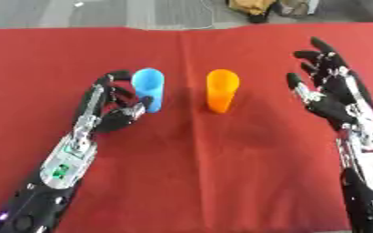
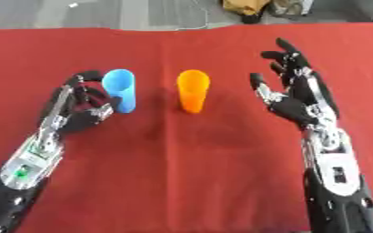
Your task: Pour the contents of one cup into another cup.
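Left arm comes in from the lower left corner, forearm black and silver with a small green spot on it. Left hand sits just beside the blue cup, on the cup's left side; fingers are bent toward the cup wall and the thumb reaches toward its lower part, but can't tell whether they actually touch or wrap it, so grip state is unclear. Blue cup stands upright on the red tablecloth, left of centre, mouth toward the camera. Contents not visible from this angle. Orange cup stands upright just right of centre, near the blue cup with a clear strip of cloth between them, nothing touching it. Contents can't be made out either. Right hand is well to the right of the orange cup, apart from it, fingers spread and pointing up and away toward the far edge, palm facing the cups, holding nothing. Right forearm runs down to the lower right corner. Grey floor beyond the far edge of the cloth, with some tan and dark clutter at the top, too blurred to identify.
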Robot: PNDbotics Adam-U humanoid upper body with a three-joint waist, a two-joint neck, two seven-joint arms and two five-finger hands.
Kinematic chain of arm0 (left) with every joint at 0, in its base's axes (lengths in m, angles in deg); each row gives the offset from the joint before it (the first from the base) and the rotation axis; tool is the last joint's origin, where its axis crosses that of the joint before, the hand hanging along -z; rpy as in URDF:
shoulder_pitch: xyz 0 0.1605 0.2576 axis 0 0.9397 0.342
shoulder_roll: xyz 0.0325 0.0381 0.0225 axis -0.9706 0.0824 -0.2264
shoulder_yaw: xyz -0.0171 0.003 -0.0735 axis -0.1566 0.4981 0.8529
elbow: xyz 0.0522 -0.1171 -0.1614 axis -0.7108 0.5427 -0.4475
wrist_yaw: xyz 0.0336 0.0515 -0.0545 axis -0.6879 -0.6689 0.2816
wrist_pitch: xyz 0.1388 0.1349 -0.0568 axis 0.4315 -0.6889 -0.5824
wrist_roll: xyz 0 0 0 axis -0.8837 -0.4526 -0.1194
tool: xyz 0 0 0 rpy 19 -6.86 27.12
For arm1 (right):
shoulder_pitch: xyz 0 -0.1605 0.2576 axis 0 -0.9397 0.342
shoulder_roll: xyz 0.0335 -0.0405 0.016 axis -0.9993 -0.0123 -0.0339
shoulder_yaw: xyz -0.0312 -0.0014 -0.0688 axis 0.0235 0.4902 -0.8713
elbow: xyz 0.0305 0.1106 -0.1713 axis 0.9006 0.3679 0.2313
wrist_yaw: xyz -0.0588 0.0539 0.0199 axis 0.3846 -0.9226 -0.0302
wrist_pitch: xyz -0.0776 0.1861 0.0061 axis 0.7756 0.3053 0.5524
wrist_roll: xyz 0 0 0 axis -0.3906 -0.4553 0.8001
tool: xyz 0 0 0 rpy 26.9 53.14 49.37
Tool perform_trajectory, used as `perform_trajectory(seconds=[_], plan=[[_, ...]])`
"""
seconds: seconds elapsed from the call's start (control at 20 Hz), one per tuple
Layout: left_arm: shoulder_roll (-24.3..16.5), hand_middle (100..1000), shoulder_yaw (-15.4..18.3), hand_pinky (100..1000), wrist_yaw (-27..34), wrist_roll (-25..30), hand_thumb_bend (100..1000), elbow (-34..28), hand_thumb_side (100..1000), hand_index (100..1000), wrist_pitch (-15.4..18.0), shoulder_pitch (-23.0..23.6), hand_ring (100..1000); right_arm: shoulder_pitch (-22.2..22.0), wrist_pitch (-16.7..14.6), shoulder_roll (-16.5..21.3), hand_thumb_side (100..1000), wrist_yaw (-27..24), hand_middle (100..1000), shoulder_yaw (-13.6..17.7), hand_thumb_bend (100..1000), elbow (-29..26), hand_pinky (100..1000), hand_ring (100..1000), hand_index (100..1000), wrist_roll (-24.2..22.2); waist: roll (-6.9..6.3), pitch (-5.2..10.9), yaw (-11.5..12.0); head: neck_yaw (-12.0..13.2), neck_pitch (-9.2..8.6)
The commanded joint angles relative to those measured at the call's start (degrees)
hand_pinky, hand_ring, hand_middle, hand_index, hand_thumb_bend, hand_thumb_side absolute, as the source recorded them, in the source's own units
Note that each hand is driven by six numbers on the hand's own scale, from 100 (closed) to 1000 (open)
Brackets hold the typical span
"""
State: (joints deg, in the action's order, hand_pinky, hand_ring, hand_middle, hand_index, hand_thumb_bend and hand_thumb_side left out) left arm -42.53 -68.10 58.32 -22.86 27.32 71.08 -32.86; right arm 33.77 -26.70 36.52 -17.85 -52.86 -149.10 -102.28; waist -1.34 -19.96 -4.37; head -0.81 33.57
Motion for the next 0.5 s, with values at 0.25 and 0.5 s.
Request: perform_trajectory(seconds=[0.25,0.5], plan=[[-0.80,717,-0.14,459,0.90,1.00,530,0.99,280,826,0.07,-2.85,566,1.32,-0.25,0.04,184,-0.47,774,-0.48,308,-1.26,1000,1000,985,-0.65,0.08,0.57,-0.72,0.56,-1.14],[-1.09,717,-0.33,459,1.07,1.40,525,1.68,275,826,0.09,-4.25,564,1.52,-0.35,-0.14,186,-0.45,774,-0.70,306,-1.25,1000,1000,985,-0.94,0.08,0.29,-1.35,0.88,-1.42]])
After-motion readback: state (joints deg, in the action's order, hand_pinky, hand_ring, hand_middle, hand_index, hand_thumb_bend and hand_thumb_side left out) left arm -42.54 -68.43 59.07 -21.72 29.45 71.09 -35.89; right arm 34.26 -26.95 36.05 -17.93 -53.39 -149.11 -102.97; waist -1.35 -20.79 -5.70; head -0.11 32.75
